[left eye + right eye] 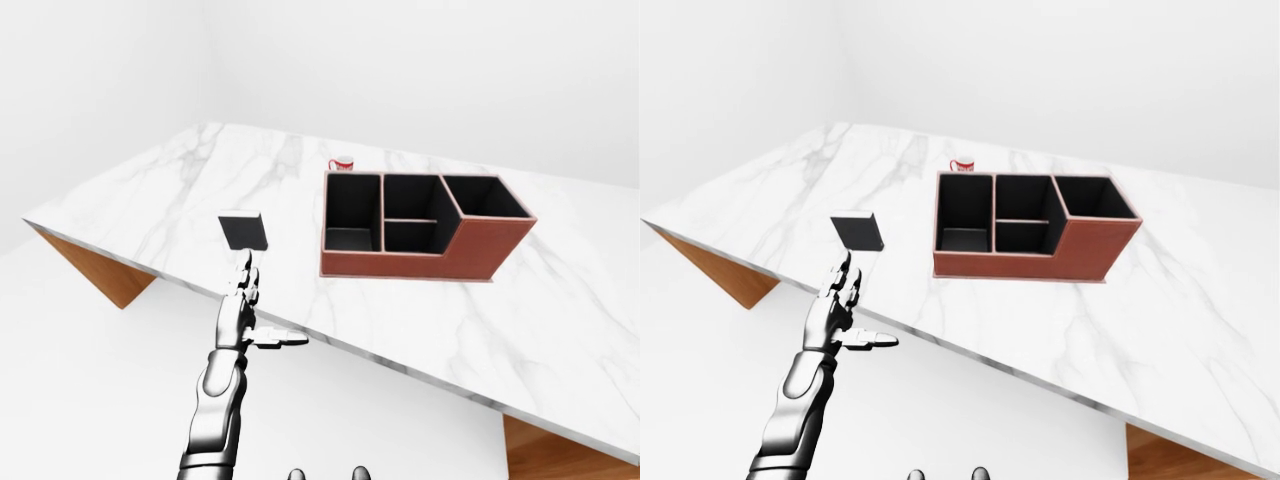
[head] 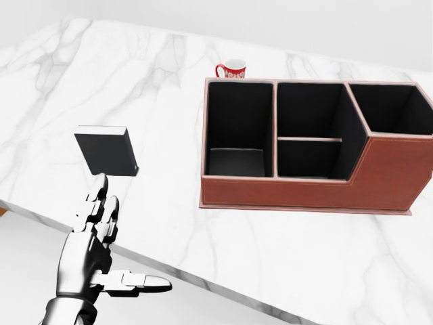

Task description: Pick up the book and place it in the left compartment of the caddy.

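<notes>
The left hand (image 2: 101, 233) is hovering open and empty at the table (image 2: 284, 257) edge, fingers (image 2: 100, 196) pointing up the head view toward the book (image 2: 107, 151), thumb sticking out to the right. The book is standing upright on the table, just above the fingertips, well left of the caddy (image 2: 304, 186). A mug (image 2: 232, 68) is standing behind the caddy. Only fingertips of the right hand (image 1: 325, 473) are showing; state cannot be told.

Looks like a bare simulated office or study setup, not a real room: plain white walls and floor around one big marble-topped table (image 1: 560, 330) with wooden supports. On the table sit a brown desk caddy (image 2: 379, 176) and, just beyond the caddy, a red mug (image 2: 233, 68).
</notes>
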